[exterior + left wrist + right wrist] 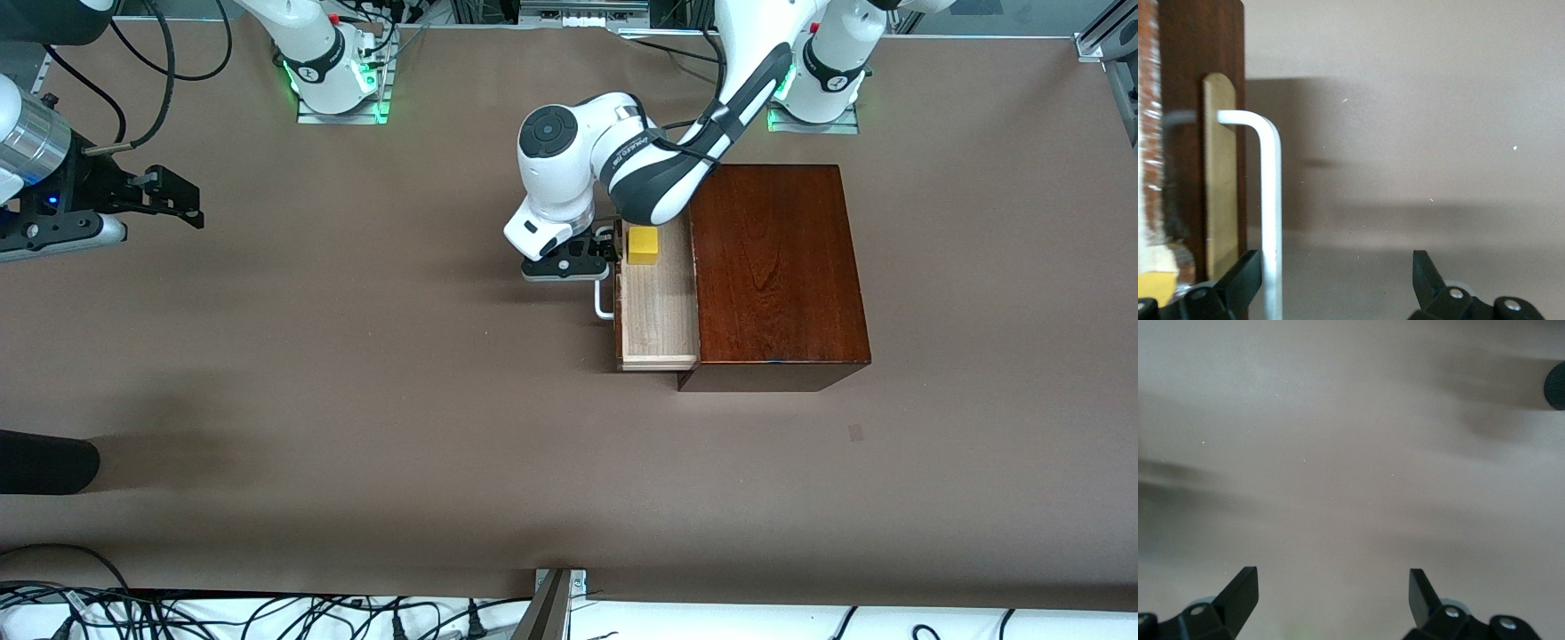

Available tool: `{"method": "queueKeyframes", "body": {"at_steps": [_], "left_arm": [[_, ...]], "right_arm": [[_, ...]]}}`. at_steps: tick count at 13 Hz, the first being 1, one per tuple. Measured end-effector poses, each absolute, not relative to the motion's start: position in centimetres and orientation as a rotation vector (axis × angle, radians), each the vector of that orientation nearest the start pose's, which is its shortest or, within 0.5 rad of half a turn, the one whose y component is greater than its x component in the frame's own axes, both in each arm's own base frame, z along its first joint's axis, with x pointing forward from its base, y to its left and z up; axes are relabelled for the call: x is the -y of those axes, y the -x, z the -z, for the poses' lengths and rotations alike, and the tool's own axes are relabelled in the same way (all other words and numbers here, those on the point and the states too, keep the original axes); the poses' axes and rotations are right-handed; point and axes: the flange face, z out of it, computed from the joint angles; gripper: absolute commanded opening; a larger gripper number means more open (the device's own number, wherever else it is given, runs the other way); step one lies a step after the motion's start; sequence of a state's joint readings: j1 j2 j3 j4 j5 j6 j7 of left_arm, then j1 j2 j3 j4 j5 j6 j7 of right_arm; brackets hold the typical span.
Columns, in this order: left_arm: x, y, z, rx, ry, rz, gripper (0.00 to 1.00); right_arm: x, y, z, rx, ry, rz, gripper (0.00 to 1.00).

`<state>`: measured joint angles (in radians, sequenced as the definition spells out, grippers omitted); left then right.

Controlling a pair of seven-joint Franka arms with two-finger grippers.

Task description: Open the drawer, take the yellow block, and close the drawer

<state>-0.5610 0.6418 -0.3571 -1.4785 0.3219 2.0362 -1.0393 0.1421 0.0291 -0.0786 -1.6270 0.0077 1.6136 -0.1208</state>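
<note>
The dark wooden box (773,267) stands toward the left arm's end of the table. Its drawer (658,311) is pulled out toward the right arm's end and shows its pale tray. The yellow block (643,244) lies in the tray, at the end farther from the front camera. My left gripper (605,252) is open at the white bar handle (603,302). In the left wrist view the handle (1271,200) runs between the fingers of the left gripper (1338,267), close to one finger (1245,273), in front of the brass plate (1219,167). My right gripper (178,203) waits open over the table's right-arm end.
A dark rounded object (44,462) lies at the table's edge at the right arm's end, nearer the front camera; it also shows in the right wrist view (1557,383). Cables run along the table's near edge. The right wrist view shows mostly brown tabletop under the right gripper (1333,587).
</note>
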Motion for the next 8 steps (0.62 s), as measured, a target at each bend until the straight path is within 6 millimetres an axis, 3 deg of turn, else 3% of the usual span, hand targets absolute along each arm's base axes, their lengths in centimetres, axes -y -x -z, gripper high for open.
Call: {"method": "queueKeyframes", "body": {"at_steps": [4,6,8], "left_arm": [[50.0,-48.7,-38.6,0.055,3.014,-0.020,1.00],[46.0,-51.3,-42.7,0.019,3.020,-0.061,1.00],[39.9,-54.8,-46.5,-0.029,3.043,-0.088,1.00]], "right_arm": [[-3.8,-56.3,-58.6,0.292,3.121,-0.064,1.00],[-4.2,-56.3,-58.8,0.307,3.119,-0.058,1.00],[-5.0,-56.3,-59.0,0.352,3.112,-0.050,1.00]]}}
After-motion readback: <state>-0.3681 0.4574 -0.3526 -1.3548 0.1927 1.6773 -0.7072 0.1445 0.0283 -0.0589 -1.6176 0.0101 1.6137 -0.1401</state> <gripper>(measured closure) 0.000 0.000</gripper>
